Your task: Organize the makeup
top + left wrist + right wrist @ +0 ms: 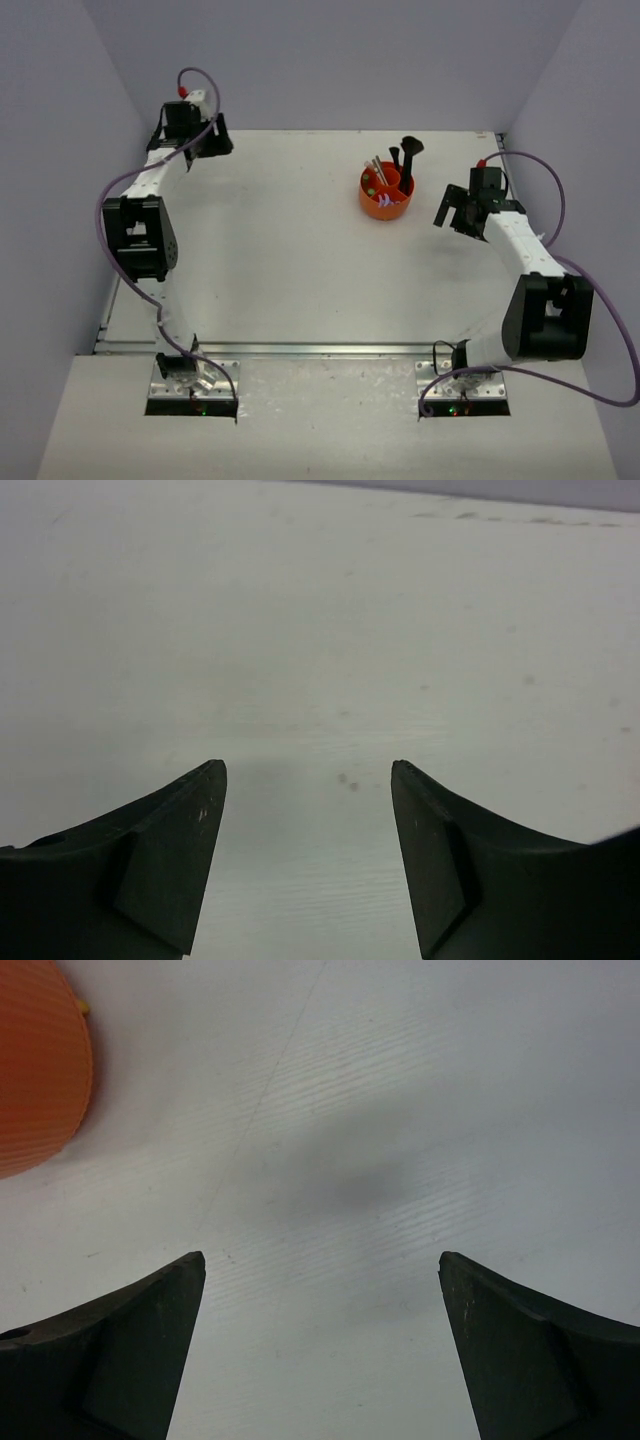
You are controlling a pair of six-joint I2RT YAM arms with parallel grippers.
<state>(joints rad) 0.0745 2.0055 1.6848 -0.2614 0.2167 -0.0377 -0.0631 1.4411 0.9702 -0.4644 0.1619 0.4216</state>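
Note:
The makeup stands in a round orange cup (384,203) at the back right of the table. Black brushes (408,160), one fan-headed, stick up from it, with tan and pink sticks (379,170), a lilac tool (388,201) and a small green item (371,192) inside. My right gripper (452,214) is open and empty, just right of the cup; the cup's orange wall (40,1060) shows at the top left of the right wrist view. My left gripper (203,142) is open and empty at the far left back corner, over bare table (320,680).
Grey walls close the table on the left, back and right. A metal strip (300,349) runs along the table's near edge, with both arm bases just in front of it. Purple cables loop beside each arm.

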